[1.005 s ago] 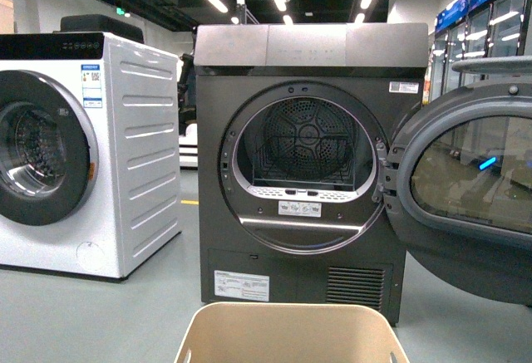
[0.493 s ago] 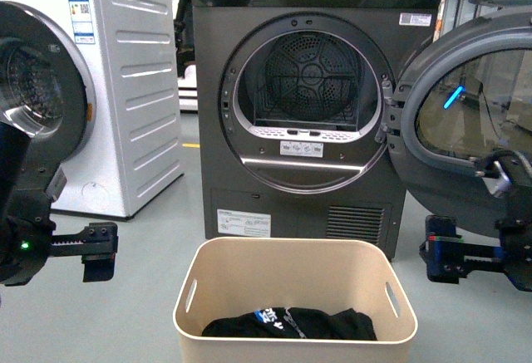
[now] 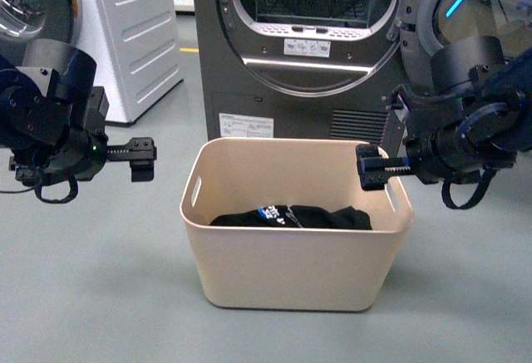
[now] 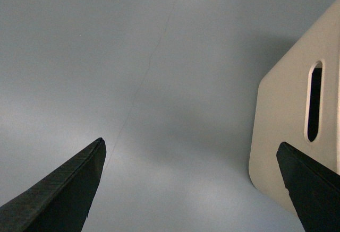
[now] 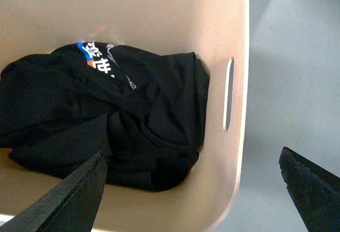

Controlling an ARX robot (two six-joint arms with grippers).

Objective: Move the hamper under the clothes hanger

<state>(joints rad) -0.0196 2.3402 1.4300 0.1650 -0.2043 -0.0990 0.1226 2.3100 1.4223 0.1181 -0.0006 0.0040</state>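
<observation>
The hamper [image 3: 291, 272] stands on the grey floor [image 3: 91, 296] directly in front of the open dark grey dryer [image 3: 307, 89], with a black garment [image 3: 291, 216] lying in its bottom; the clothes hanger shows in none of the views, so how far the hamper must travel cannot be told. The left gripper [image 3: 143, 159] hangs just outside the hamper's left short end, apart from it; in the left wrist view its fingers [image 4: 69, 189] are spread wide with only bare floor between them, and the slot handle [image 4: 314, 102] sits close beside the farther finger rather than between the two. The right gripper [image 3: 371, 166] hovers at rim height over the right short end; in the right wrist view its fingers [image 5: 74, 189] are likewise released, one above the garment inside, the other out over the floor, with the end wall and its slot handle [image 5: 229, 94] lying between them; whether either finger touches the rim cannot be told. By this reading the task is barely begun: nothing is grasped, the hamper is not raised or shifted, and gripping both ends, carrying and setting down under the rack are all left.
</observation>
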